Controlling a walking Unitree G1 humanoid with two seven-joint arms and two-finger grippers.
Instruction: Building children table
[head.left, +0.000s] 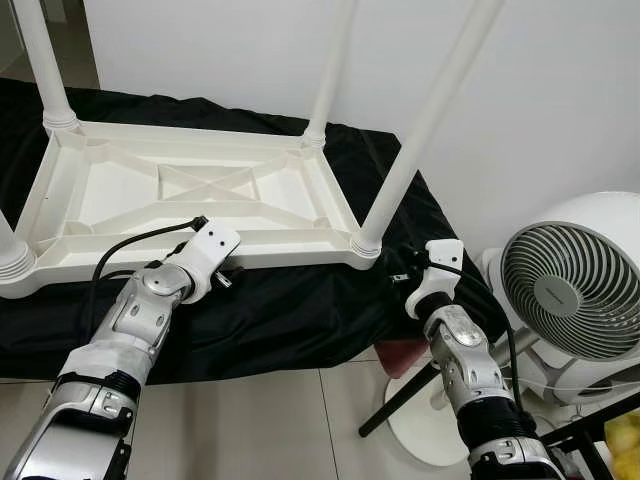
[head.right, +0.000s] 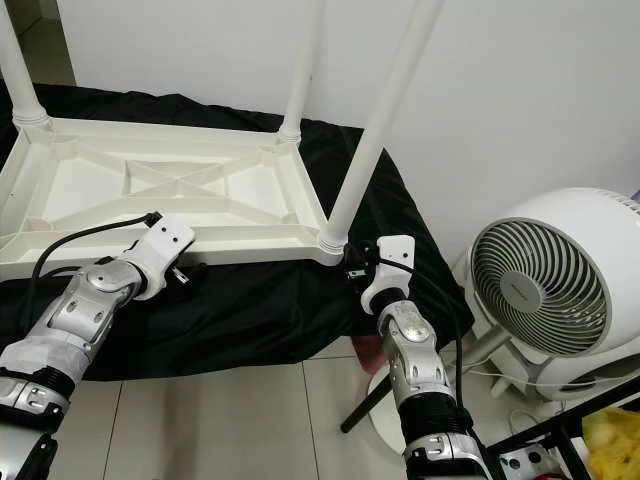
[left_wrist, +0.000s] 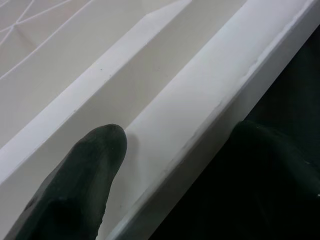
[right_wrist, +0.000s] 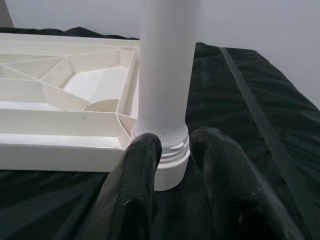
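Left eye view gives me one white table top (head.left: 190, 195) lying upside down on a black cloth (head.left: 300, 310), ribs up, with four white legs: one near right (head.left: 420, 130), one far right (head.left: 333, 70), one far left (head.left: 42, 60) and one near left (head.left: 10, 255). One white fan (head.left: 575, 290) stands off to my right. My left gripper (left_wrist: 175, 165) is at the near edge rail, fingers parted, one finger (left_wrist: 80, 185) inside the rail and the other outside. My right gripper (right_wrist: 175, 150) sits at the base of the near right leg, fingers slightly apart just in front of the collar, gripping nothing that I can see.
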